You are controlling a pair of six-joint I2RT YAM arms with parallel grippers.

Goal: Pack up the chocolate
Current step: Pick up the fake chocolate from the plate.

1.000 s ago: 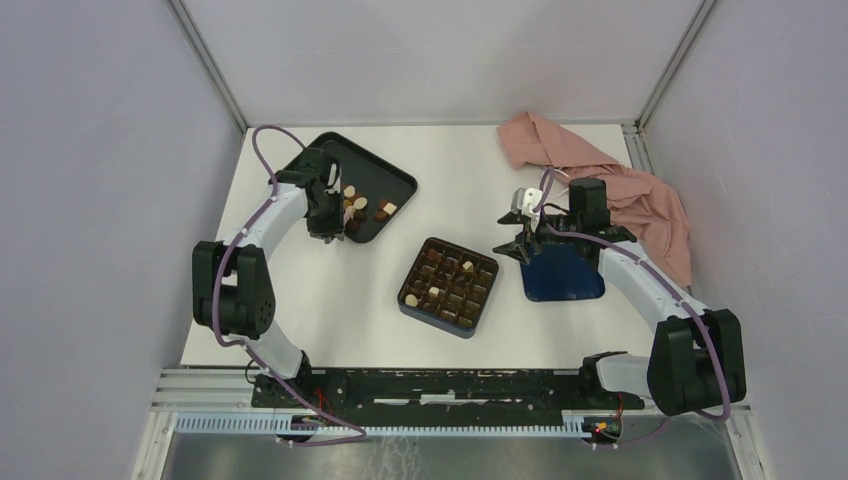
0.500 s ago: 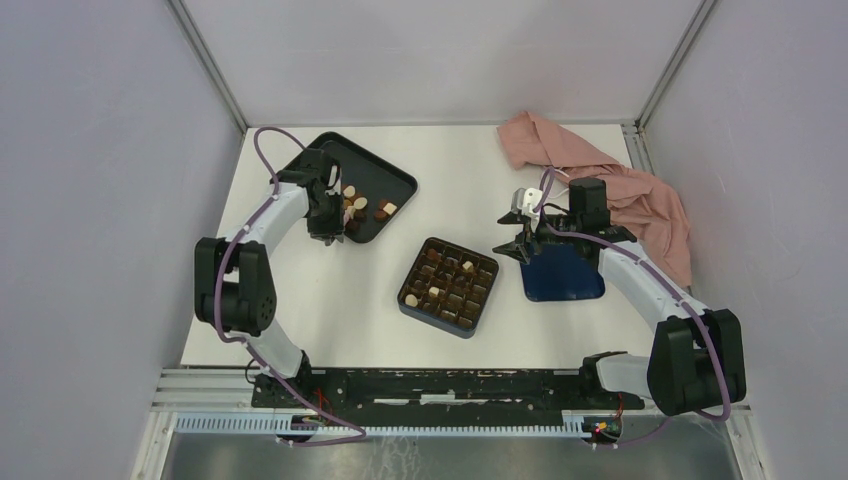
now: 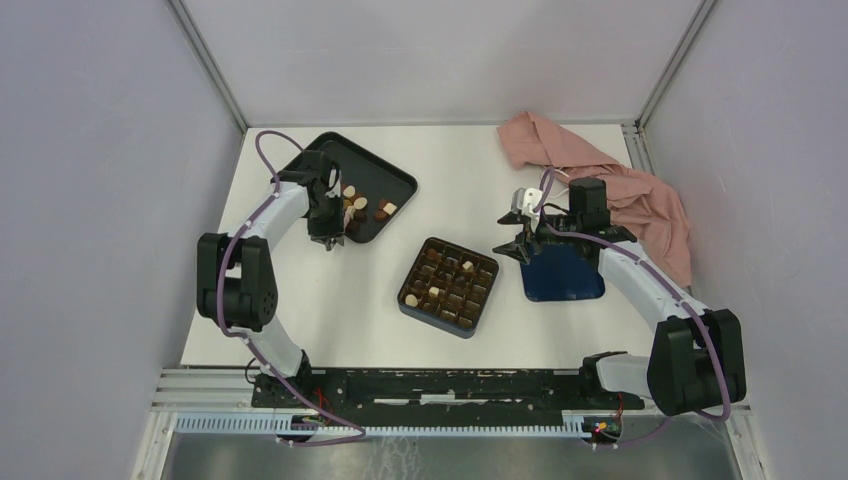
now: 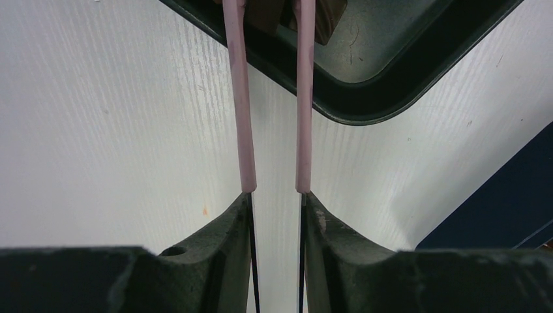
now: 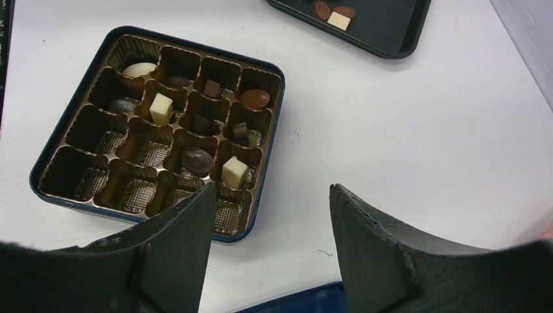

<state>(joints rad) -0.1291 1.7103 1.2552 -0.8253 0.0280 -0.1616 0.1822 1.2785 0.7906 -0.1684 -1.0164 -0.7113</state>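
Observation:
Several small chocolate pieces [image 3: 356,206], brown and cream, lie in the black tray [image 3: 375,172]. My left gripper [image 3: 332,228] is at the tray's near edge. In the left wrist view the thin pink arms of the tongs it holds stand narrowly apart, with a brown chocolate piece [image 4: 264,14] between them at the top edge of the frame [image 4: 269,5]. The dark blue box [image 3: 449,286] holds several chocolates [image 5: 161,107] in its brown compartments. My right gripper [image 3: 520,245] is open and empty above the table, right of the box [image 5: 270,189].
The box's dark blue lid [image 3: 563,275] lies under the right arm. A pink cloth [image 3: 600,170] is heaped at the back right. In the right wrist view the tray's corner [image 5: 385,29] shows beyond the box [image 5: 98,127].
My left gripper has shifted slightly toward the tray's near edge. The right arm has not moved.

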